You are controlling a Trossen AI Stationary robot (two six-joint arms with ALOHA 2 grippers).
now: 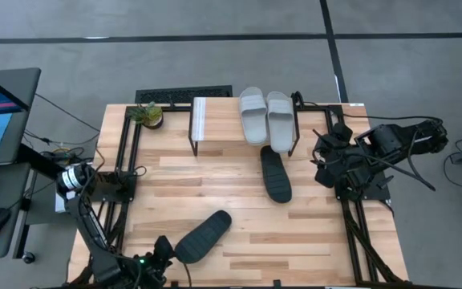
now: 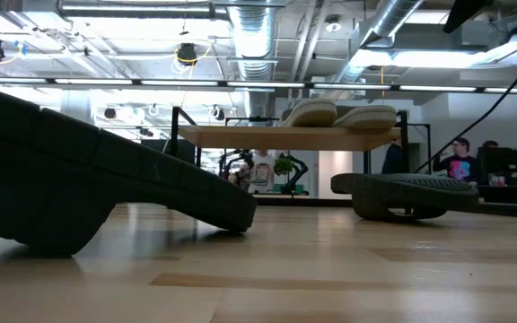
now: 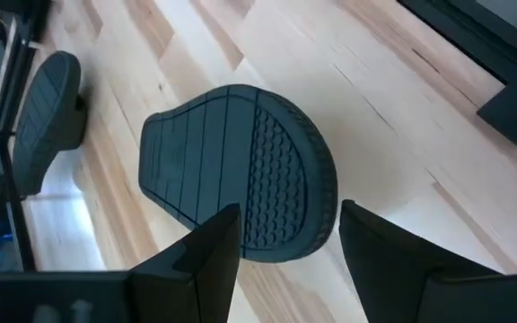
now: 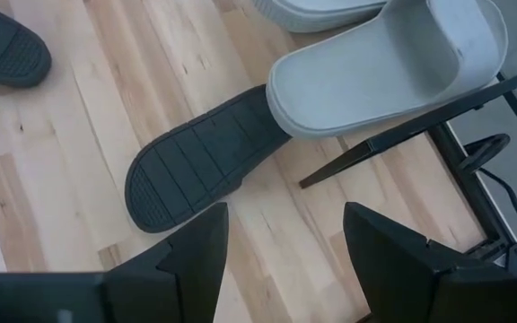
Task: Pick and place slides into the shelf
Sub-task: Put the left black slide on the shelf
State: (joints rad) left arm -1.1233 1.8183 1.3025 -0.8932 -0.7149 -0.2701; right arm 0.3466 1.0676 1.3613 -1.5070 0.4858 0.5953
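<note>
Slides: 2 grey sat on the shelf; I hovered the left gripper, fingers spread and empty, over a black slide near it; the upside-down sole could slip.

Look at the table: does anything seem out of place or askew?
Yes. Both black slides lie sole-up on the tabletop, at odd angles, one partly under the shelf. The two grey slides sit neatly on top.
</note>
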